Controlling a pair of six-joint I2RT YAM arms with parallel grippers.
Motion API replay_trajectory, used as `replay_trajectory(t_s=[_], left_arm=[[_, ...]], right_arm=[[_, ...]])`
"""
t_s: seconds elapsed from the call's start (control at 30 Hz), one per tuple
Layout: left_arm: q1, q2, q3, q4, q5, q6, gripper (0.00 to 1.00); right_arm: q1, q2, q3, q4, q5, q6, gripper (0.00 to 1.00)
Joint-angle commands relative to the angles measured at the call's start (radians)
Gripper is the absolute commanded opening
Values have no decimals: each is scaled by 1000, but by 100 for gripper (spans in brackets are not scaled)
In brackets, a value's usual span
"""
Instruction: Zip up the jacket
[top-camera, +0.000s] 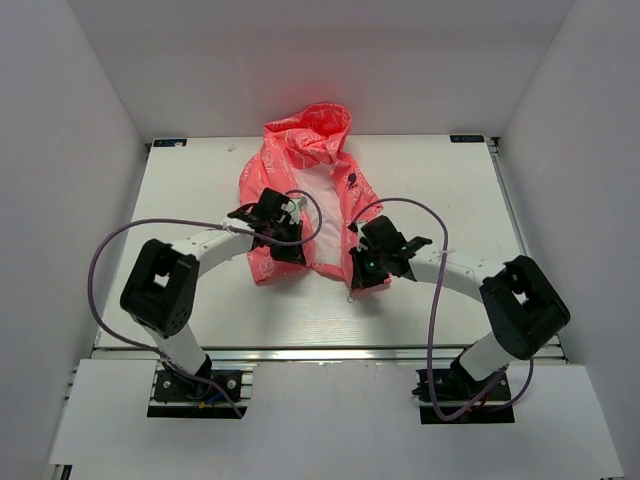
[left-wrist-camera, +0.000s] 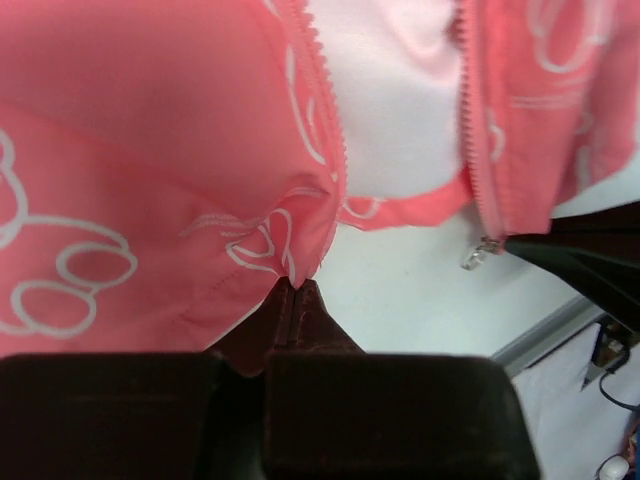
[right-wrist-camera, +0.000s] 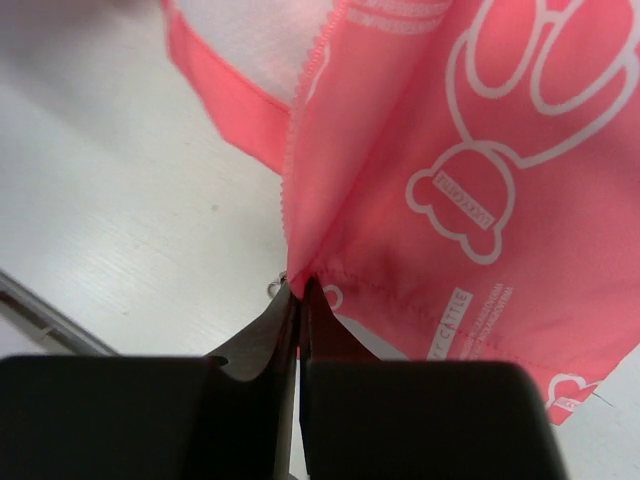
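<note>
The coral-pink hooded jacket (top-camera: 305, 150) lies open on the white table, hood at the far side, white lining showing. My left gripper (top-camera: 283, 247) is shut on the bottom corner of the jacket's left front panel (left-wrist-camera: 300, 262), next to its zipper teeth. My right gripper (top-camera: 362, 275) is shut on the bottom corner of the right front panel (right-wrist-camera: 305, 275). The metal zipper pull (left-wrist-camera: 473, 256) hangs at the bottom of the right panel's zipper, and a bit of it shows beside my right fingers (right-wrist-camera: 272, 290). A dark emblem (top-camera: 352, 181) sits on the chest.
The white table (top-camera: 200, 190) ends at a metal rail at the near edge (top-camera: 320, 352). Grey walls enclose the left, right and far sides. Purple cables loop from both arms above the table.
</note>
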Motion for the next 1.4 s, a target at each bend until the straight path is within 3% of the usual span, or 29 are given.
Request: replay_trajectory(t_s=[0.0, 0.13, 0.33, 0.43, 0.63, 1.37], left_arm=[[2, -138, -26, 55, 33, -7, 0], [2, -229, -73, 102, 40, -39, 0], [2, -356, -190, 355, 147, -126, 0], [2, -390, -240, 447, 189, -154, 0], [2, -416, -319, 625, 279, -235, 0], [2, -473, -402, 750, 292, -254, 0]], right_arm=[[-16, -70, 42, 70, -68, 5, 0], [-47, -153, -18, 187, -187, 42, 0], [-108, -217, -113, 517, -358, 152, 0], [-130, -207, -156, 694, -417, 224, 0], [-142, -165, -168, 859, -468, 286, 0], [-171, -194, -222, 913, -498, 313, 0]])
